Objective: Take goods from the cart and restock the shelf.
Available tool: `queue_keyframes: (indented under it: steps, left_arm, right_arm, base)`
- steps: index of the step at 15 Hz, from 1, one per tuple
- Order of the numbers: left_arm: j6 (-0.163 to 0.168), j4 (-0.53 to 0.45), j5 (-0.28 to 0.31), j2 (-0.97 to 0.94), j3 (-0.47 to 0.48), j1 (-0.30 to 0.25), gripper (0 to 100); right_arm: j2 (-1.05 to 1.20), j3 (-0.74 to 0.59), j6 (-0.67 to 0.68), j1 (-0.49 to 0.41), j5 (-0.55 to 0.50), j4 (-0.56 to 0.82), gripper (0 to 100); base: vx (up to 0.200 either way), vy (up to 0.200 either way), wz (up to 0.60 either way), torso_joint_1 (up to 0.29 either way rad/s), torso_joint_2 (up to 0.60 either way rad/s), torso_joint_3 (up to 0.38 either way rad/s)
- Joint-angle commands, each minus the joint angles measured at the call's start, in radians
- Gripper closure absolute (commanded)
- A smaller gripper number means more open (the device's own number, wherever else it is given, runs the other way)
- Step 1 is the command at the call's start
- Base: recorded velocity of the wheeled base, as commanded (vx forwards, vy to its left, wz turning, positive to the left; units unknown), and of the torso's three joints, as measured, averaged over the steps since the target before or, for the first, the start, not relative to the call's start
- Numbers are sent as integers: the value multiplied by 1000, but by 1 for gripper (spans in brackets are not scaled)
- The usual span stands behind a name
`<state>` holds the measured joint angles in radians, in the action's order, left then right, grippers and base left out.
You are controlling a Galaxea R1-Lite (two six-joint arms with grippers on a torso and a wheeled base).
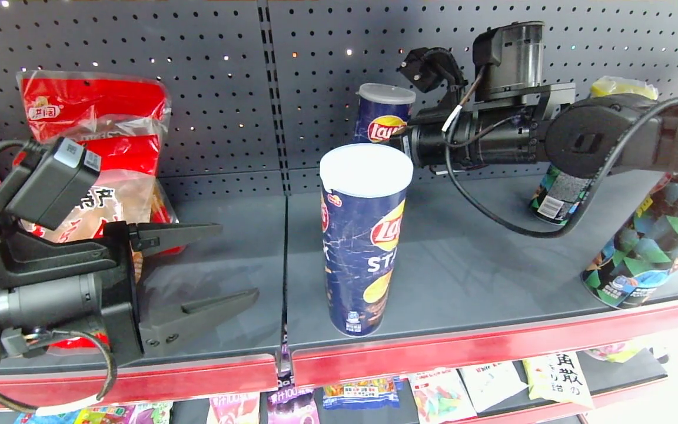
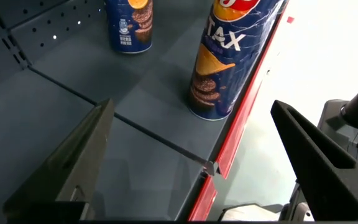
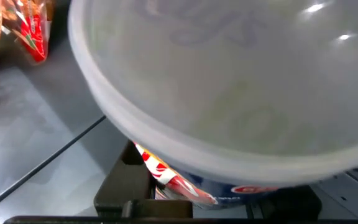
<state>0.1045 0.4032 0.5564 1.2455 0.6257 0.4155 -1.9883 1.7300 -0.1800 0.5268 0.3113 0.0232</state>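
Two blue chip tubes stand on the grey shelf [image 1: 462, 265], both upright, long axes vertical, lids up. The front can [image 1: 365, 241] sits near the shelf's red front edge, just right of the panel seam. The rear can [image 1: 381, 115] stands behind it, close to the pegboard wall [image 1: 198, 88]. The right pincer [image 1: 402, 140], reaching in from the right, is clamped on the rear can's side below the lid. The left pincer [image 1: 239, 260] hovers over the left bay, fingers wide apart and holding nothing, in front of a red snack bag [image 1: 100, 135].
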Motion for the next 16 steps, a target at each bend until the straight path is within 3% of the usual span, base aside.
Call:
queue_keyframes:
  steps: [1,7,8,12,16]
  left_arm:
    - [0,0,0,5,2,0,0]
    - [0,0,0,3,-1,0,0]
    - [0,0,0,3,-1,0,0]
    - [-6,0,2,6,-1,0,0]
    - [-5,0,2,26,6,0,0]
  right_arm:
    - [13,0,1,1,2,-5,100]
    - [11,-15,2,9,0,-3,100]
    - [11,-26,1,10,0,-5,0]
    - [39,-41,5,12,-17,-2,0]
    - [141,-156,10,10,-50,-3,0]
  base:
    - [0,0,0,0,0,0]
    - [0,0,0,0,0,0]
    - [0,0,0,0,0,0]
    - [0,0,0,0,0,0]
    - [0,0,0,0,0,0]
